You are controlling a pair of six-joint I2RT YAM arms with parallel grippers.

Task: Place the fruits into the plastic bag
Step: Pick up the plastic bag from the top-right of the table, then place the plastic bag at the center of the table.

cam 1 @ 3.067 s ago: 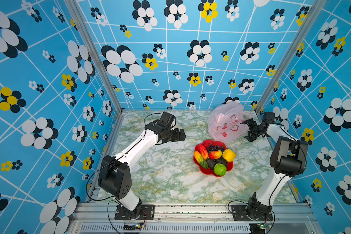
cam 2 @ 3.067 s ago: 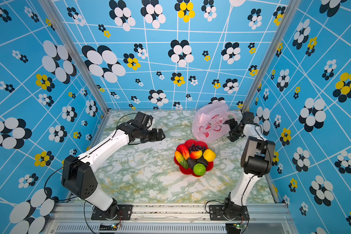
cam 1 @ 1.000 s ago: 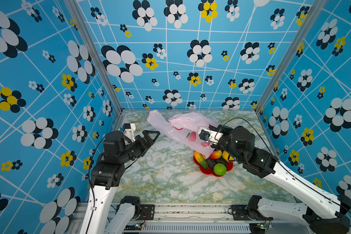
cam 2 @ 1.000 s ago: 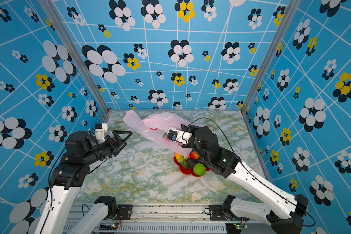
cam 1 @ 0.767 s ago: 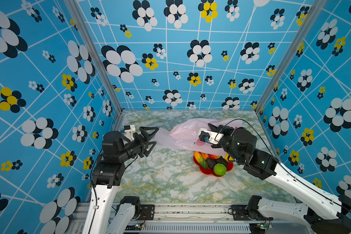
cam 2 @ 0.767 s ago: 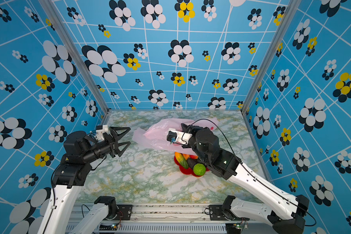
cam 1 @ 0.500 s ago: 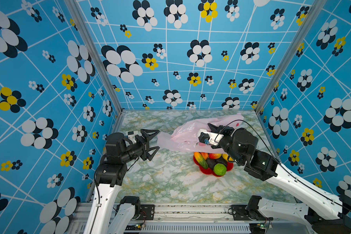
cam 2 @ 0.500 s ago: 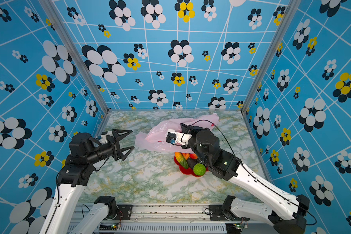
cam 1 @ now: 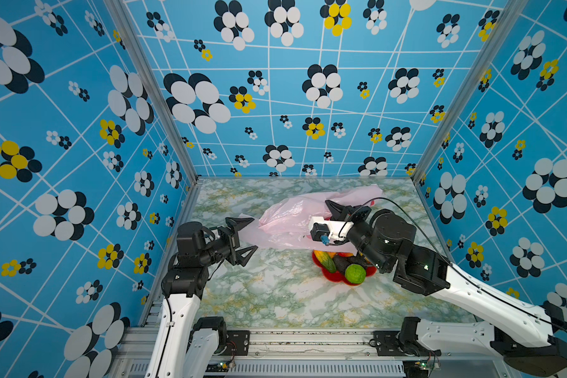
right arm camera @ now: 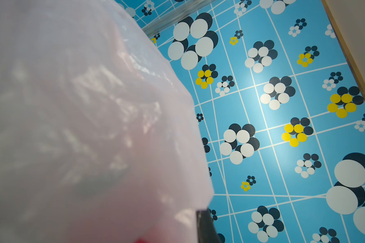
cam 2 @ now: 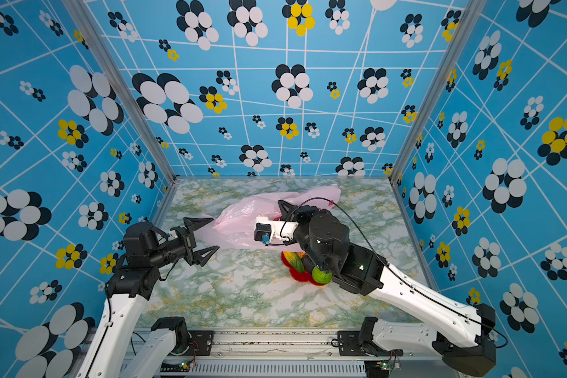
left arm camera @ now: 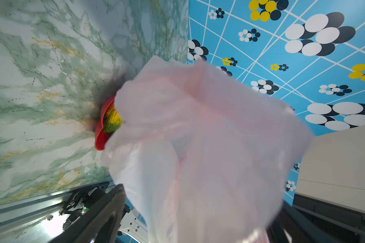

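Bag-opening step: right gripper (cam 1: pixel 333 207) pinches the plastic bag (cam 1: pixel 288 216) above the fruits (cam 1: pixel 341 265); left gripper (cam 1: pixel 254 234), spread around its edge, should probably close.

I'm seeing the plastic bag (cam 1: pixel 285 219) draping behind and over the plate (cam 1: pixel 334 279) of fruits (cam 1: pixel 355 273), its left end sitting inside the left gripper (cam 1: pixel 255 233).

Both top views were taken from high above the front edge, angled down onto the whole desk (cam 1: pixel 275 294); each wrist view was held close against the plastic bag (left arm camera: pixel 198 147).
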